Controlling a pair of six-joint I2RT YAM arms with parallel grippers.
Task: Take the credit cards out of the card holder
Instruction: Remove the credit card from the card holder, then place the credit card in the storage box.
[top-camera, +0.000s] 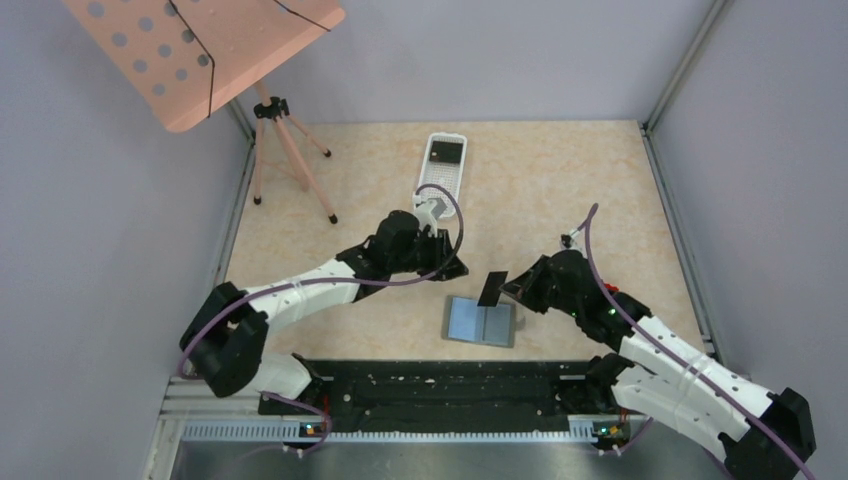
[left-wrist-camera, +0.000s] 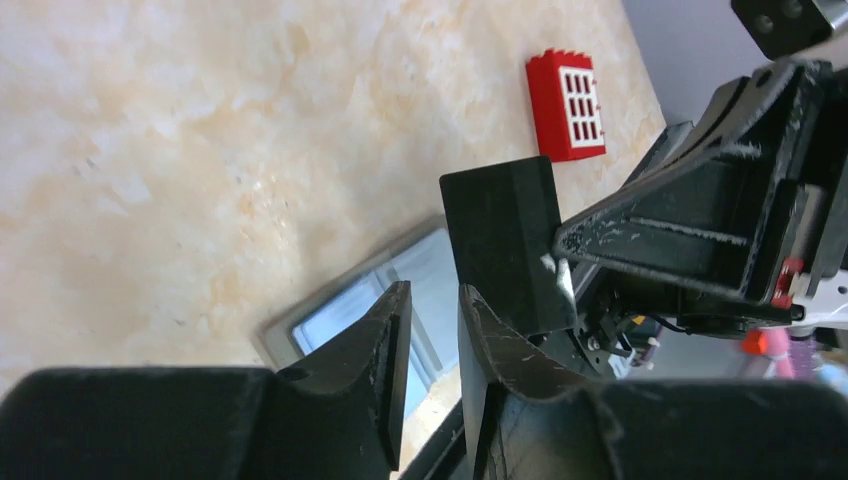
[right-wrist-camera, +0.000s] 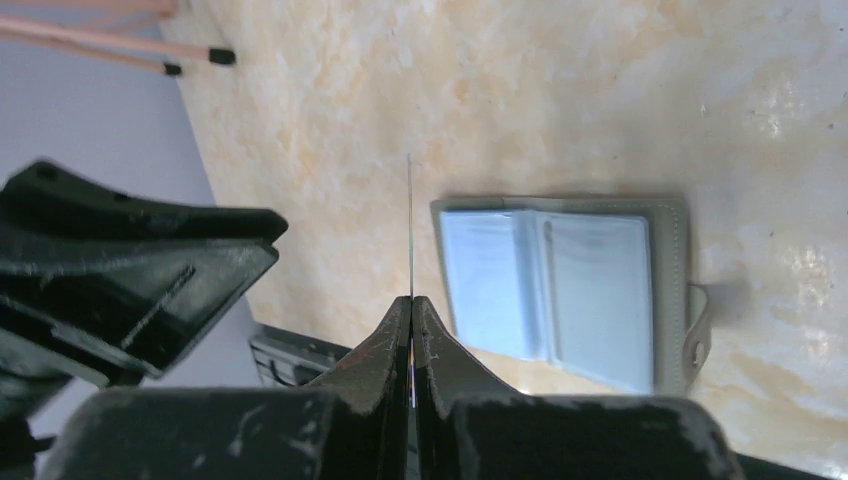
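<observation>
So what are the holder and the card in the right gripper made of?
The holder: seemingly grey faux leather or fabric, matte, with a stitched-looking border; its pockets look like clear, glossy plastic film. The card, pinched in the right gripper: probably thin stiff plastic, dark and matte, standing straight unsupported and hairline-thin edge-on.

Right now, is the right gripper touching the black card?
Touching. The right wrist view shows the right gripper shut on the black card, seen edge-on.

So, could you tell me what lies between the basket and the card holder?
The left claw and its cable, as the top view shows.
</observation>
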